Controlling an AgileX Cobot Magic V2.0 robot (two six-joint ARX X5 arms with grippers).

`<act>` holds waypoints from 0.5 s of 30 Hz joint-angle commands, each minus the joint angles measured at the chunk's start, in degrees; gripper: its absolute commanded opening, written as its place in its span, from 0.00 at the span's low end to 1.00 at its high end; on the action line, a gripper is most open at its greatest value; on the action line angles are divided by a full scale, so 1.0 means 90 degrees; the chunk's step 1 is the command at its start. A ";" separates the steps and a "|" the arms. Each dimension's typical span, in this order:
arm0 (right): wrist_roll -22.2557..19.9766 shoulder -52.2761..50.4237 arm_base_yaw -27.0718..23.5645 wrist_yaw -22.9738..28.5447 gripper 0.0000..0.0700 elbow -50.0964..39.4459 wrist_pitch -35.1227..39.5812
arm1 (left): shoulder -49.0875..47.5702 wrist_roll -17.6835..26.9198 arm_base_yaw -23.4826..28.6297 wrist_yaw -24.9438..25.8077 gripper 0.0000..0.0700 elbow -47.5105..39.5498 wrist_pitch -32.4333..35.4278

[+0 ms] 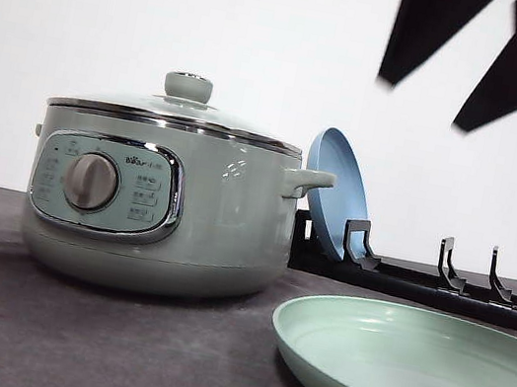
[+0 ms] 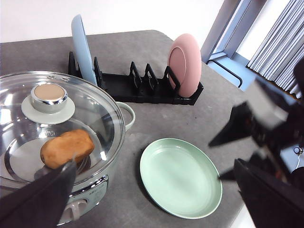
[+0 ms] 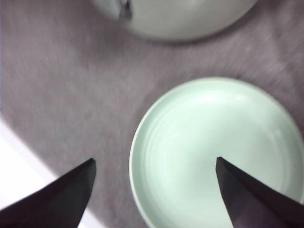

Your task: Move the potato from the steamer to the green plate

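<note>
Left wrist view: fist-sized orange-brown potato (image 2: 67, 148) lying inside the pale sage-green electric steamer (image 2: 116, 142), under the closed glass lid (image 2: 95, 109) with green knob (image 2: 48, 97). Nothing done yet, judging by that. Wide pale mint-green plate (image 2: 180, 176) bare on the grey bench (image 2: 156, 116), just beside the steamer. Right gripper (image 3: 154, 178) above that plate, fingers (image 3: 71, 187) spread wide, holding nothing. Left gripper (image 2: 156, 194) likewise wide open and empty. Left to do: lift lid, grasp potato, set on plate.
</note>
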 commanded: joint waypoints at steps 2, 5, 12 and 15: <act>-0.0602 -0.0267 -0.0664 -0.0439 0.73 0.0109 0.0216 | 0.0034 0.0175 -0.0024 0.0075 0.97 0.0119 0.0044; -0.0820 -0.0543 -0.1483 -0.1029 0.73 0.0101 0.0261 | 0.0035 0.0206 -0.0024 0.0075 0.97 0.0119 0.0044; -0.1182 -0.1153 -0.3168 -0.2395 0.82 -0.0058 0.0051 | 0.0137 0.0357 -0.0024 -0.0338 0.95 0.0125 0.0002; -0.1286 -0.1445 -0.3550 -0.2585 0.83 -0.0119 -0.0093 | 0.0310 0.0354 -0.0024 -0.0460 0.95 0.0193 -0.0028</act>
